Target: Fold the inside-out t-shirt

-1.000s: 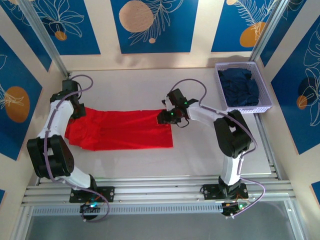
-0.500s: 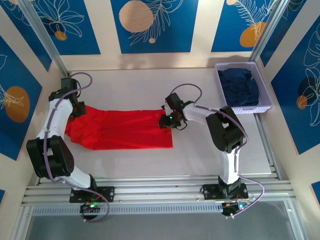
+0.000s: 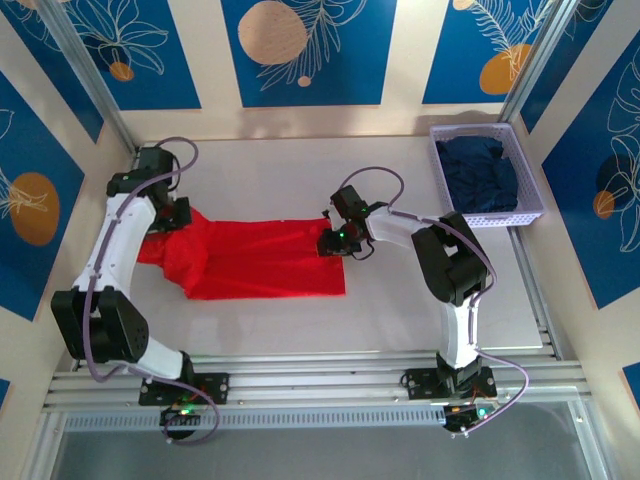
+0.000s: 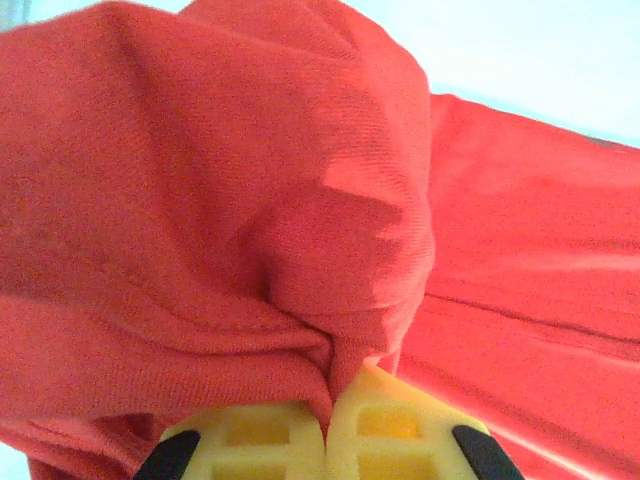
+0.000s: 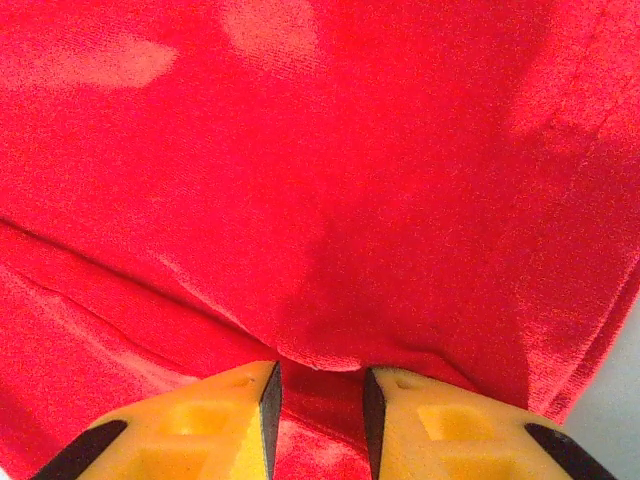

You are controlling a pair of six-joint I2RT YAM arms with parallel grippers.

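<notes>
- Since a second ago, the left gripper has drawn its end of the t-shirt inward, so cloth now humps up just beyond its fingers.
- Its fingers are pressed together, pinching a red pleat.
- The right gripper has narrowed on the opposite edge, which is not nipped between its fingers.
- Between the two grippers the t-shirt lies flat on the table; a crosswise fold looks begun.

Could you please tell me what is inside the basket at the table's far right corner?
A crumpled dark navy garment fills the basket. It covers the basket's floor, so anything underneath cannot be seen.
</notes>
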